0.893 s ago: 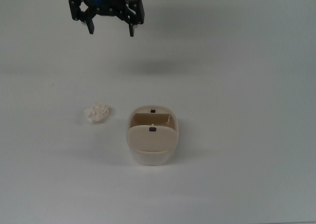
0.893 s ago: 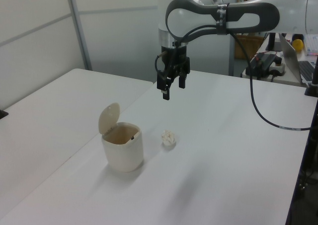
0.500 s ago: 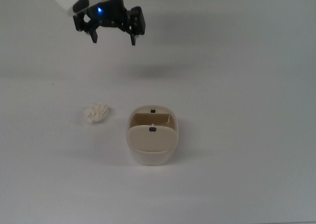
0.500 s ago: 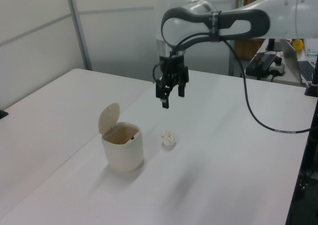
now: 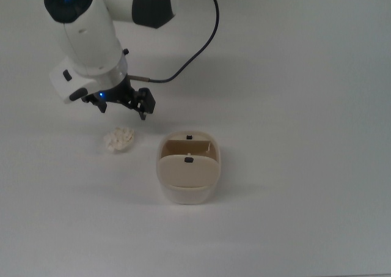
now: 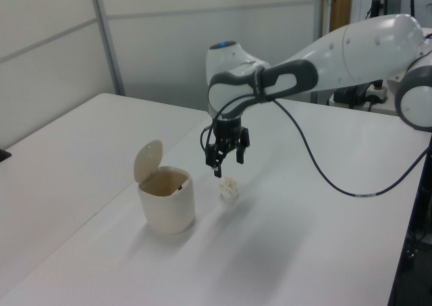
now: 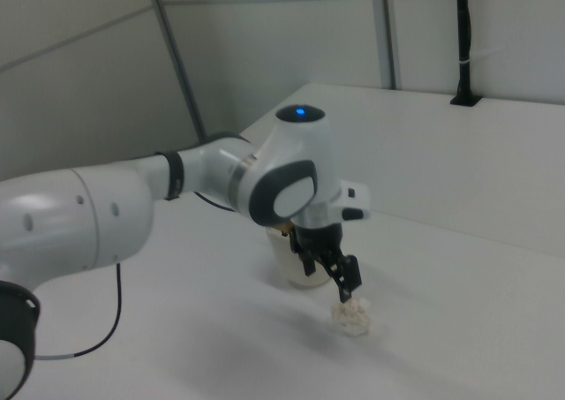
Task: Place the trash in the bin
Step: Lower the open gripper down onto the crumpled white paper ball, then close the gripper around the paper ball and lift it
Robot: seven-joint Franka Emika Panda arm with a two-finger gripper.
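The trash (image 5: 119, 139) is a small crumpled off-white wad lying on the white table, to the top view's left of the bin (image 5: 188, 178). The bin is cream-beige and its flap lid (image 6: 148, 161) stands tipped up, so the inside shows. My gripper (image 5: 123, 110) hangs open just above the trash and slightly behind it, with nothing between its fingers. In the left view the gripper (image 6: 228, 165) sits right over the trash (image 6: 229, 188), beside the bin (image 6: 167, 201). In the right view the gripper (image 7: 342, 287) hovers over the trash (image 7: 351, 314), and the arm hides most of the bin (image 7: 296, 275).
A black cable (image 5: 198, 44) trails from the arm across the table's far side. Grey wall panels (image 6: 54, 56) border the table in the left view. A black post (image 7: 463, 38) stands at the table's far edge in the right view.
The gripper has come down and forward from the table's far side to just above the trash, staying open. Trash and bin have not moved.
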